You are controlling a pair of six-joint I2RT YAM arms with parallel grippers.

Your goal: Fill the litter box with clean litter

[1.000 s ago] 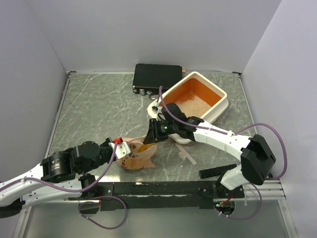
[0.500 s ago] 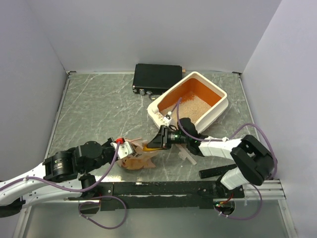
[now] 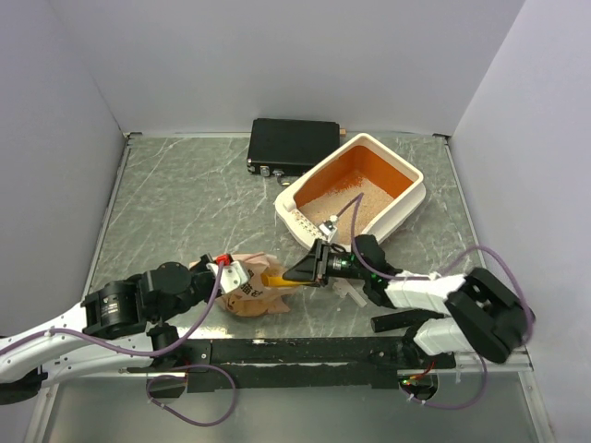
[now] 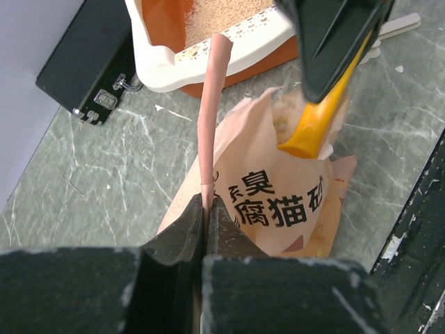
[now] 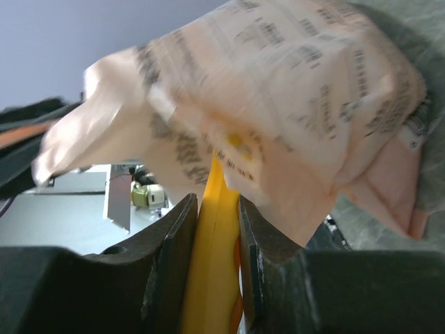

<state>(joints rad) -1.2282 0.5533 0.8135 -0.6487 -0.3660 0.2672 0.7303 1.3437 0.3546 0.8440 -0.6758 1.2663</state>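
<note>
The litter box, cream rim and orange inside, stands at the back right with clean litter over part of its floor. The box's slotted end and the litter also show in the left wrist view. A crumpled printed paper bag lies near the front. My left gripper is shut on the bag's upper edge, the left gripper's jaws pinching the paper. My right gripper is shut on a yellow scoop, its tip in the bag's mouth. In the right wrist view the right gripper clamps the scoop's handle under the bag.
A flat black case lies behind the litter box, touching its corner; the case also shows in the left wrist view. White strips and a black flat bar lie near the right arm's base. Walls close the table on three sides.
My right arm has drawn back from the litter box, bringing the yellow scoop into the bag's mouth. The left gripper has kept its hold on the bag.
</note>
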